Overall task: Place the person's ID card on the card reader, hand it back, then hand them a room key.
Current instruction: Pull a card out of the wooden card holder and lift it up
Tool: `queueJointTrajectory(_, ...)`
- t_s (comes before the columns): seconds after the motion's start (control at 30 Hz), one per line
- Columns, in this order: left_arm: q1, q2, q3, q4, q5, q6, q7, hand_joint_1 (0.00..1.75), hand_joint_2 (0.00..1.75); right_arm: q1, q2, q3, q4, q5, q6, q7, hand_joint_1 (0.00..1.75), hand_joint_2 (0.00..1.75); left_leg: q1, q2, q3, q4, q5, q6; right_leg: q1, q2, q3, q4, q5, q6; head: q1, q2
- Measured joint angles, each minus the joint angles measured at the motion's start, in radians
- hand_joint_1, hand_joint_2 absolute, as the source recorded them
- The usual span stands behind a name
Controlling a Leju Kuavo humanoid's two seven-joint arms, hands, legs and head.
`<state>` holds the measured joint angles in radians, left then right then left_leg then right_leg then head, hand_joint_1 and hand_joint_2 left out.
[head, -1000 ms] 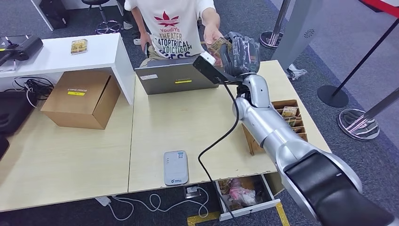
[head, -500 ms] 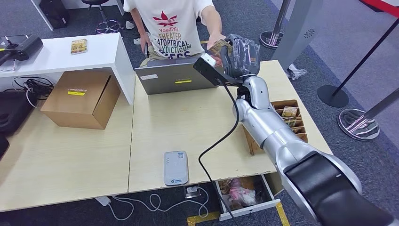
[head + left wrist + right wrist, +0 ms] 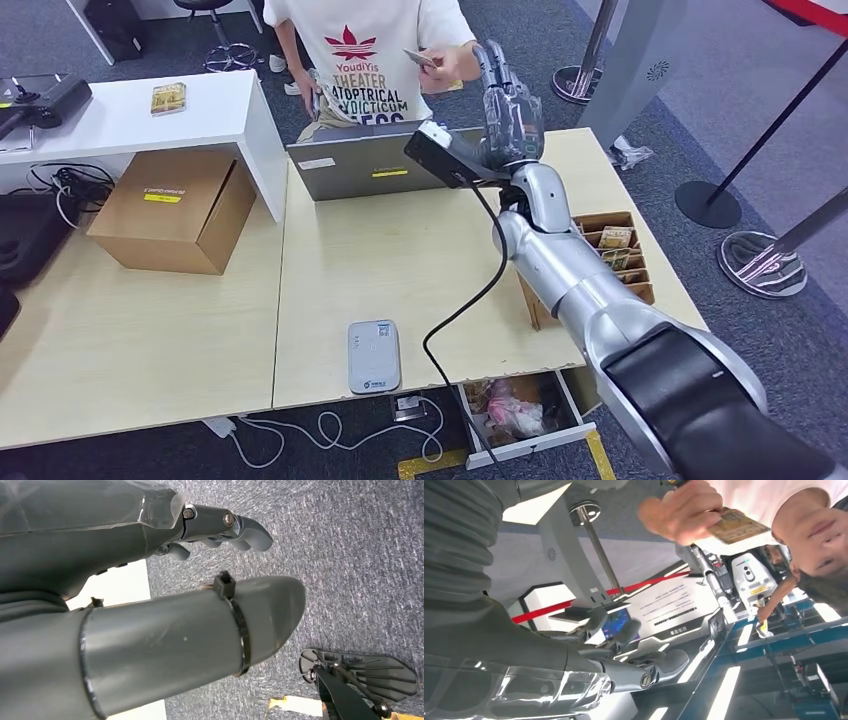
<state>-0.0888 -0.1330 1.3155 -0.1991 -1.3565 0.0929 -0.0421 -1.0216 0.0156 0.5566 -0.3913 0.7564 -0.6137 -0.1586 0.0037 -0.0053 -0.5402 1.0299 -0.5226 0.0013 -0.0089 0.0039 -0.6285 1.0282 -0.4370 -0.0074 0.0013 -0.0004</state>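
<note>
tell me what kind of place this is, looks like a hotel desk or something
Probably a mock reception desk in an office or exhibition hall: a card reader and laptop on light wooden tables, a compartmented box of cards, and queue-barrier posts on grey carpet.

The gold-brown room key is in the person's hand, tilted flat-ish, just beside the right hand's raised fingers, while the grey card reader lies flat, well apart from them.
</note>
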Motion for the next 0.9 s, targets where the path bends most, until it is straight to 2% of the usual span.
queueJointTrajectory(0.27,0.001,-0.002,0.0,0.0,0.009,0.003,-0.003,0.0,0.0,0.032,-0.007,-0.011,-0.042,-0.019,0.04,-0.043,0.0,1.75,0.0,0.0,0.0,0.0,0.0,0.0,0.0,0.0,0.0,0.0,0.0,0.0,0.0,0.0)
queueJointTrajectory(0.5,0.005,-0.003,0.001,0.0,0.017,0.009,-0.012,0.0,0.0,0.085,-0.054,-0.019,-0.104,-0.024,0.039,-0.073,0.0,1.75,0.0,0.0,0.0,0.0,0.0,0.0,0.0,0.0,0.0,0.0,0.0,0.0,0.0,0.0)
queueJointTrajectory(0.63,0.007,-0.003,0.001,0.0,0.019,0.01,-0.013,0.0,0.0,0.121,-0.1,-0.019,-0.147,0.014,0.048,-0.041,0.0,1.75,-0.001,0.0,0.0,0.0,0.0,0.0,0.0,0.0,0.0,0.0,0.0,0.0,0.0,0.0)
queueJointTrajectory(0.9,0.013,-0.003,0.001,0.0,0.025,0.002,-0.017,0.0,0.0,0.177,-0.201,-0.011,-0.239,0.148,0.14,0.081,0.0,1.75,-0.001,0.0,0.0,0.0,0.0,0.0,0.0,-0.001,0.0,-0.001,0.0,0.0,0.0,0.0)
